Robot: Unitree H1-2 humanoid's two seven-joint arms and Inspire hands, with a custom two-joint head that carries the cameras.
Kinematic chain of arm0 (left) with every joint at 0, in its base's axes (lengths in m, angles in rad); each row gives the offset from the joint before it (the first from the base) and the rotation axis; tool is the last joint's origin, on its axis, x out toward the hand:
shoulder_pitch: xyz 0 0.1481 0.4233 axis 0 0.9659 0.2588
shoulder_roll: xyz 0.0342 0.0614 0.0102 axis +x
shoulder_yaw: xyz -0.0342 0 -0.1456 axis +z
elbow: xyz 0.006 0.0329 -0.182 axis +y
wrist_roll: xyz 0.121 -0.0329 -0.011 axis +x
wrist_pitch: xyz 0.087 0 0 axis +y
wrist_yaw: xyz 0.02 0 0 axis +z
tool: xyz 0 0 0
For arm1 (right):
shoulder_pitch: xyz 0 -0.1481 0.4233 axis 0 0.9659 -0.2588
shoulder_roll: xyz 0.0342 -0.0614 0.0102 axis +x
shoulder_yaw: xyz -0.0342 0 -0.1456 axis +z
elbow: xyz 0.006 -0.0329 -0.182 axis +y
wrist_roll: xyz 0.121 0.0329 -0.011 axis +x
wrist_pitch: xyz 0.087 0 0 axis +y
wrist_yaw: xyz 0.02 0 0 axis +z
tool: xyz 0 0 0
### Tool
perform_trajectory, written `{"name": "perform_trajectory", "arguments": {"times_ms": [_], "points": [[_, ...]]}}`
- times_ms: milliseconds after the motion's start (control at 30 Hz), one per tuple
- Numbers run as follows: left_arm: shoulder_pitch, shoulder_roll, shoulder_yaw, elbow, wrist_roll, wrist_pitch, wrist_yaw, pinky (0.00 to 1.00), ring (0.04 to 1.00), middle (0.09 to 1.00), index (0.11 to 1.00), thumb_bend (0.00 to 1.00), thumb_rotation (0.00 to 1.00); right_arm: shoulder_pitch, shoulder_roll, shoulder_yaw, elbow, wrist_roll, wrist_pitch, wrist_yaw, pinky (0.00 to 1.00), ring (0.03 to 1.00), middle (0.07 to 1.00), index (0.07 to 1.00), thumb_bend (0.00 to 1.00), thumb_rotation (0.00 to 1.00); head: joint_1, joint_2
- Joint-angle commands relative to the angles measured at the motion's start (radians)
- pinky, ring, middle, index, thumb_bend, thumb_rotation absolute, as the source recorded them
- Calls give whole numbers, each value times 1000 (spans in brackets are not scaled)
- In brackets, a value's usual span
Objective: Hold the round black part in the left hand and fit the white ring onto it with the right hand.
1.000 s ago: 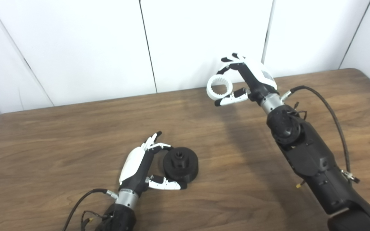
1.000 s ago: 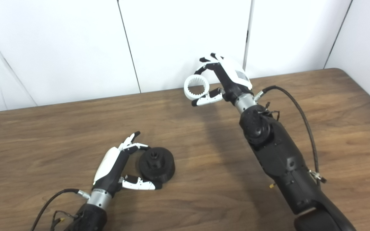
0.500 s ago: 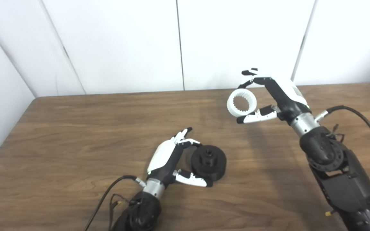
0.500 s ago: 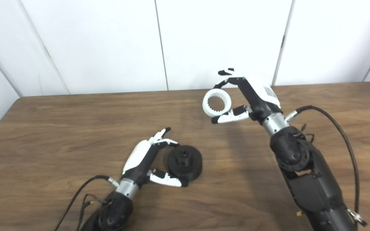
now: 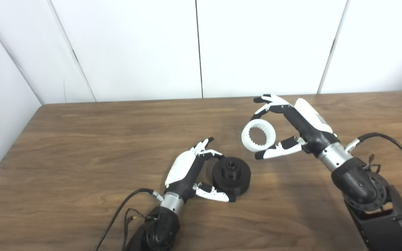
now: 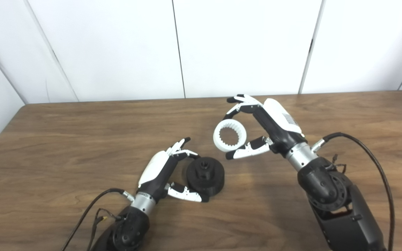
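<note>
Wood bench under white panels: ring coming in over the black part.

Nearest me, my left hand [image 5: 187,170] cups the black part [image 5: 231,175], fingers curled round its back edge and thumb along its front; the part sits on the bench [image 5: 82,146] and is not lifted. Beyond it, my right hand [image 5: 297,123] pinches the white ring [image 5: 258,135] between fingers and thumb, toothed bore facing me, in the air up and to the right of the part, still apart from it. A second ago the ring was high up by the wall; though my head has turned too, the ring has closed much of the gap. The left hand's grasp is unchanged. I judge alignment over the hub comes next.
</note>
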Motion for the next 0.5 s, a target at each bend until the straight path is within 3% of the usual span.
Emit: {"name": "perform_trajectory", "arguments": {"times_ms": [0,267,467], "points": [[-14,3,-1,0,14,-7,8,1000,1000,1000,601,984,271,-9,-9,-3,-56,18,-8,20,859,934,865,479,522,142,-1,1],[-14,4,-1,-9,9,1,0,1000,1000,1000,603,980,262,34,0,3,-94,17,17,72,940,942,863,479,522,143,0,3],[-13,4,-3,-14,10,6,-5,1000,1000,1000,607,975,261,58,8,27,-88,16,-6,82,965,939,867,480,521,145,-2,4]]}}
